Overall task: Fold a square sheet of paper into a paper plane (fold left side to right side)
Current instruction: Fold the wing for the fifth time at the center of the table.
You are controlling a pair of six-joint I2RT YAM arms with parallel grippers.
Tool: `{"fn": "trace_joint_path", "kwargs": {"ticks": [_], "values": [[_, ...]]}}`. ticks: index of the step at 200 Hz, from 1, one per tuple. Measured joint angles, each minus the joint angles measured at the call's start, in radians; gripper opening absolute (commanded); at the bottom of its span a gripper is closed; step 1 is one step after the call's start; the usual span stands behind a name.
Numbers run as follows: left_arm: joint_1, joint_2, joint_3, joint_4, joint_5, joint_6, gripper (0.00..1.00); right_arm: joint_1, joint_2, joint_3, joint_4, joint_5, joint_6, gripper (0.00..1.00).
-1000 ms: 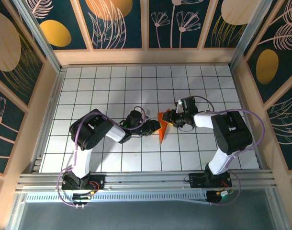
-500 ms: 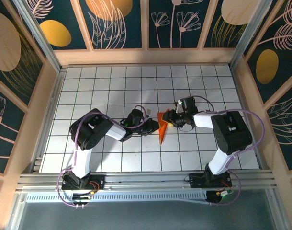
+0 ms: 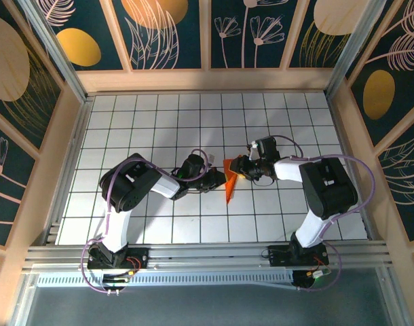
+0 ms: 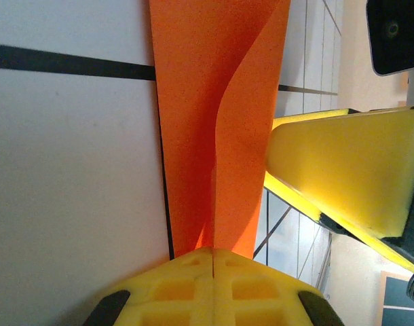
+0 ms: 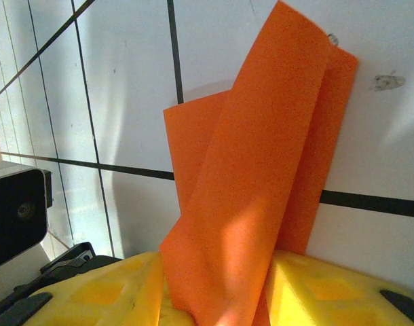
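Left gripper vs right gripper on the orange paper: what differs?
The left gripper's jaws are shut tight on the folded orange paper; the right gripper's jaws stand apart, with a raised flap loosely between them. The left gripper reaches in from the left, the right gripper from the right. Both have yellow fingers and meet at the same sheet.

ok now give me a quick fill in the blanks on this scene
The paper is ___ in colour.
The left hand is shut on the ___.
The right hand has ___ fingers.
The table has ___ grid lines.
Missing words: orange, paper, yellow, black.
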Motion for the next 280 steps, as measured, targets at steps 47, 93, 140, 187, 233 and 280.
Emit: {"fn": "trace_joint_path", "kwargs": {"ticks": [47,93,140,187,233,280], "values": [[0.0,-0.002,-0.015,0.025,0.0,-0.001,0.0,0.0,0.0,0.0,0.001,-0.001,0.001,0.44],[0.0,-0.015,-0.054,0.069,-0.008,-0.012,0.0,0.0,0.0,0.0,0.001,-0.001,0.001,0.44],[-0.001,-0.015,-0.055,0.071,-0.008,-0.015,0.0,0.0,0.0,0.0,0.001,-0.001,0.001,0.44],[-0.006,-0.015,-0.054,0.071,-0.008,-0.014,0.0,0.0,0.0,0.0,0.002,-0.001,0.001,0.44],[-0.016,-0.015,-0.045,0.052,-0.01,-0.014,0.0,0.0,0.0,0.0,0.002,-0.001,0.001,0.44],[-0.017,-0.015,-0.038,0.037,-0.015,-0.014,0.0,0.0,0.0,0.0,0.002,-0.001,0.001,0.44]]}}
